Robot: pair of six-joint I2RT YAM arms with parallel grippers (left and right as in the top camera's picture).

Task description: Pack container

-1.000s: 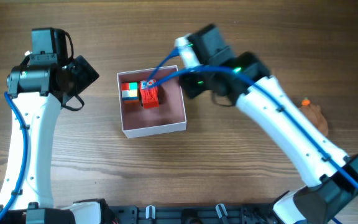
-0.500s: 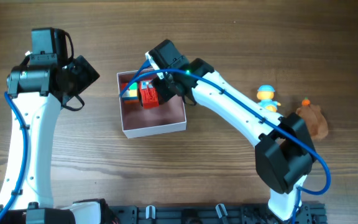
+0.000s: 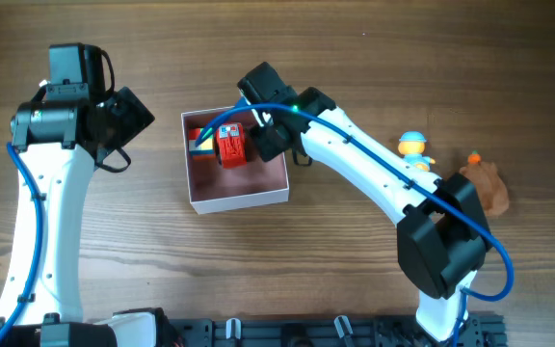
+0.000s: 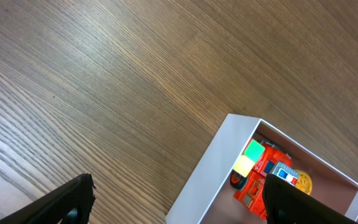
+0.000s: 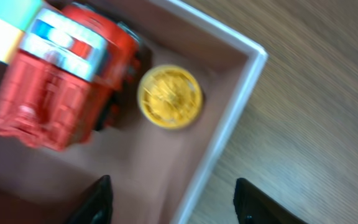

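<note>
The container (image 3: 258, 198) is a square white-walled box with a dusty pink inside, at the table's middle. In it lie a red toy truck (image 3: 231, 146) and a coloured cube (image 3: 200, 143). The right wrist view shows the truck (image 5: 55, 93), a yellow disc (image 5: 169, 96) beside it and the container's wall (image 5: 229, 127). My right gripper (image 3: 270, 135) hovers over the container's far right corner, open and empty (image 5: 176, 205), its fingers straddling the wall. My left gripper (image 3: 133, 116) is open and empty (image 4: 179, 205), left of the container (image 4: 210, 174).
A small figure with a blue hat (image 3: 412, 146) and a brown toy (image 3: 487, 185) with an orange bit stand on the table at the right, beside the right arm. Bare wooden table lies around the container.
My right arm swung left and down from a raised pose to the container's far right corner, then drew slightly back right. The left arm has not moved.
</note>
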